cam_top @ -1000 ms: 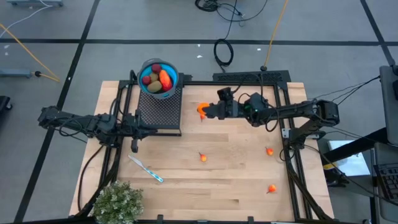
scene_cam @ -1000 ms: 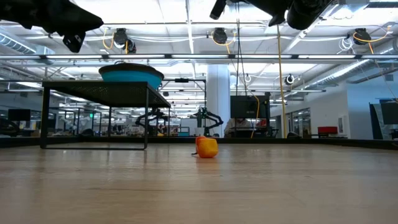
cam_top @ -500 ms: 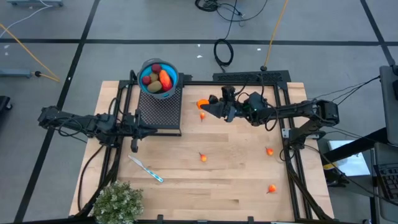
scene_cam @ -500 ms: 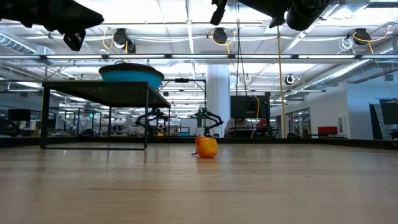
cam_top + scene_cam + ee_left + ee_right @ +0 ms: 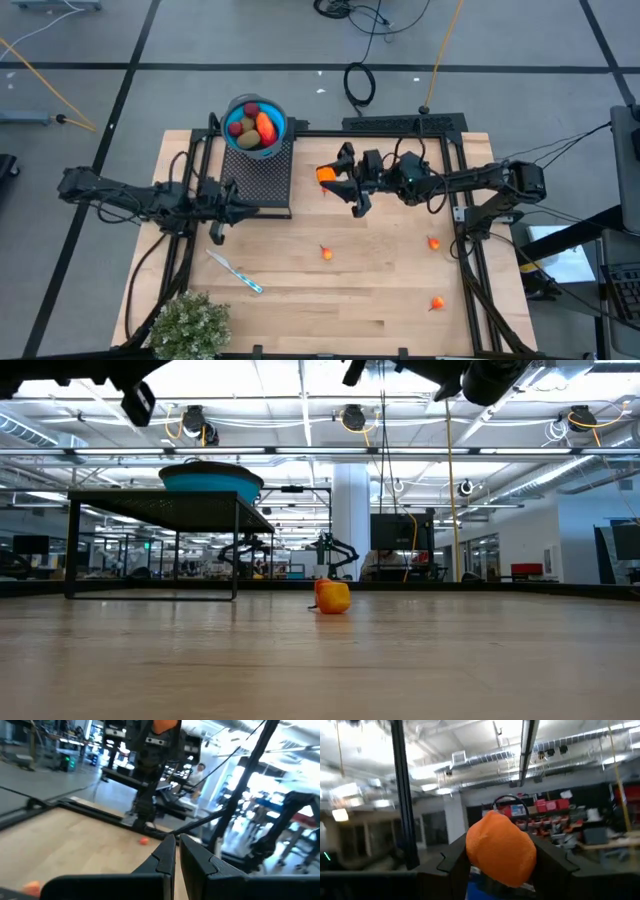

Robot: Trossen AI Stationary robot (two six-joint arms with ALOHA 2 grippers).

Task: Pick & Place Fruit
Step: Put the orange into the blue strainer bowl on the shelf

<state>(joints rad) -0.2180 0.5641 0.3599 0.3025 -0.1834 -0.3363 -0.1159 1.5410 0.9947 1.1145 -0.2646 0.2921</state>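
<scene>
My right gripper (image 5: 333, 177) hovers over the table's far middle, shut on an orange fruit (image 5: 501, 847), right of a black mesh stand (image 5: 258, 172). A blue bowl (image 5: 255, 125) with several red, orange and olive fruit sits at the stand's far end. My left gripper (image 5: 240, 206) hangs shut and empty at the stand's near edge. Four small orange fruit (image 5: 326, 253), (image 5: 433, 242), (image 5: 437, 303) lie on the wood. My right gripper pinches the orange fruit between its two fingers (image 5: 451, 862), one on each side (image 5: 472, 851). The fingers come from the table's right, slanting a little upward. The fruit (image 5: 324, 174) is lifted clear of the table.
A blue-and-white stick (image 5: 235, 271) lies near the left front, and a bushy green plant (image 5: 190, 325) stands at the near left corner. A black frame (image 5: 470, 250) borders the table. One orange fruit (image 5: 332, 597) shows on the wood in the low view.
My right gripper has rolled about its own axis while staying in place, turning the orange fruit with it. My left gripper has risen a little and tipped its fingers upward, still shut.
</scene>
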